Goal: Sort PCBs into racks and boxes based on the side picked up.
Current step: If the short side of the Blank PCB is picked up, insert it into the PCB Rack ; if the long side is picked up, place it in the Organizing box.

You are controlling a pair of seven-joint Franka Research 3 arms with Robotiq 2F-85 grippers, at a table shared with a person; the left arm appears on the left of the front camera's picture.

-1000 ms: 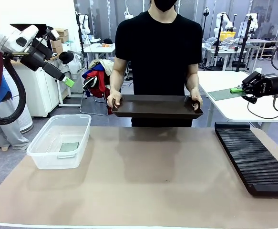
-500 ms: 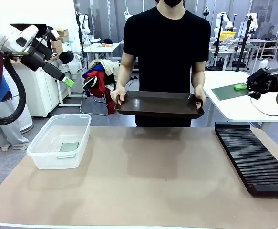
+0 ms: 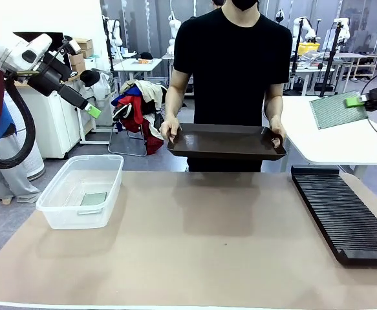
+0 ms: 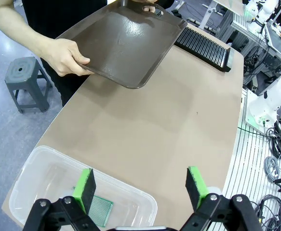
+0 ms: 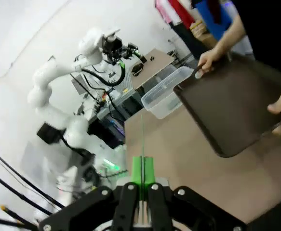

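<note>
Alignment matters: right gripper (image 3: 354, 101), jaws pinching the PCB (image 3: 332, 110), should square it to a rack (image 3: 343, 213) slot; left gripper (image 4: 142, 182) gapes empty.

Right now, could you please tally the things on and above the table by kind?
PCBs: 2, one lying in the tub, one held in the right gripper
Tub: 1
Rack: 1
Tray: 1, held by the person
Total: 5
</note>
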